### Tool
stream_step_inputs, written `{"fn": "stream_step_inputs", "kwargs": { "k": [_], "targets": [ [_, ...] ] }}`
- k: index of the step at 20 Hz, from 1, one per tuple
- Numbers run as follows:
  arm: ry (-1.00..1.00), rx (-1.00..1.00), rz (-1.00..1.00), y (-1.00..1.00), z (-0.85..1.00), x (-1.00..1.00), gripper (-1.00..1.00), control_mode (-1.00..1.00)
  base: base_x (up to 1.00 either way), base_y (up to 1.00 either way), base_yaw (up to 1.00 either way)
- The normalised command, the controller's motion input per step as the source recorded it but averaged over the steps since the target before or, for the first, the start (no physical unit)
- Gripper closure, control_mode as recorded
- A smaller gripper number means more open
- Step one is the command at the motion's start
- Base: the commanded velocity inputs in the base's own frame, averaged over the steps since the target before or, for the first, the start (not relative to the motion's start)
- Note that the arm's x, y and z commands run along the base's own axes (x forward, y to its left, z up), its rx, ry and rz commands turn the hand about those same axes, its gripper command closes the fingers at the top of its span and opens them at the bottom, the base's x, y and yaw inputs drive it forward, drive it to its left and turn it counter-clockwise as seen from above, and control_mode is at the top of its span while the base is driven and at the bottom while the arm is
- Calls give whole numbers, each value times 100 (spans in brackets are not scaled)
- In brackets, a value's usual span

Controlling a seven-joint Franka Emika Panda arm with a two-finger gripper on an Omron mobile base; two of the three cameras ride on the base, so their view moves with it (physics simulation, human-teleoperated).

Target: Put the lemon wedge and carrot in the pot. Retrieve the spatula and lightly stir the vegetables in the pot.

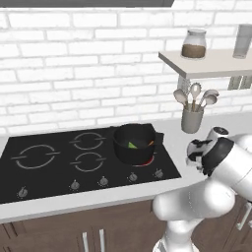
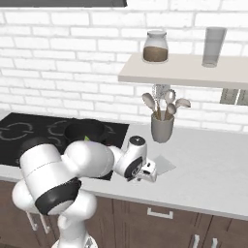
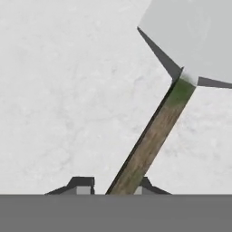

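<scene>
The black pot (image 1: 134, 142) stands on the hob's front right ring, with the yellow-green lemon wedge (image 1: 132, 145) and the orange carrot (image 1: 150, 143) inside it. The spatula (image 3: 154, 136) lies flat on the grey counter to the right of the hob. Its brownish handle runs down toward my hand and its flat grey blade (image 2: 163, 164) points away. My gripper (image 3: 113, 186) is down at the counter and open. Its fingertips (image 3: 82, 185) straddle the handle's near end, and a gap shows on the left side.
The black hob (image 1: 59, 167) has knobs along its front edge. A grey utensil cup (image 2: 162, 127) with spoons stands by the wall behind the spatula. Above it, a shelf (image 2: 179, 72) carries a jar (image 2: 156, 47) and a glass (image 2: 213, 47).
</scene>
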Motion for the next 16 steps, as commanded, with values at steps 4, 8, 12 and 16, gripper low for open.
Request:
{"fn": "stream_step_inputs", "kwargs": {
  "k": [4, 8, 12, 16],
  "targets": [
    [0, 2, -3, -1, 69, -63, 100, -100, 0, 0, 0],
    [3, 5, -5, 3, 85, -73, 100, -100, 0, 0, 0],
    [12, 7, 2, 33, -1, -27, 100, -100, 0, 0, 0],
    [0, 23, -11, 27, 72, -70, 100, -100, 0, 0, 0]
  ]
}}
